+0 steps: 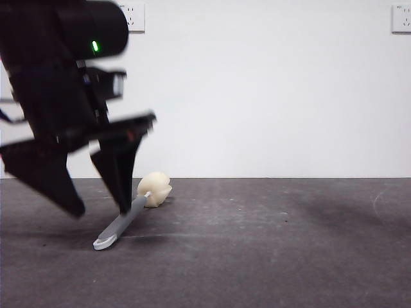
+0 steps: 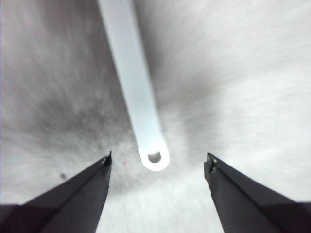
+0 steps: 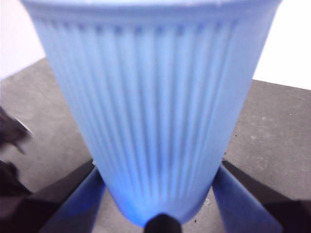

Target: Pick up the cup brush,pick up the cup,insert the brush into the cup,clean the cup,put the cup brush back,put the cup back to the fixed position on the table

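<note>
The cup brush (image 1: 122,224) lies on the table (image 1: 270,244) at the left, with its cream sponge head (image 1: 154,189) towards the wall and its white looped tip (image 1: 104,243) towards the front. My left gripper (image 1: 101,210) is low over the handle with its jaws open, one on each side. In the left wrist view the looped tip (image 2: 154,158) lies between the open jaws of the left gripper (image 2: 159,156). My right gripper (image 3: 158,194) is shut on the blue ribbed cup (image 3: 150,111) near its base. The cup and the right arm are out of the front view.
A white wall stands behind the table, with sockets at its top left (image 1: 133,16) and top right (image 1: 402,18). A dark blurred shape (image 3: 9,141) shows at the edge of the right wrist view.
</note>
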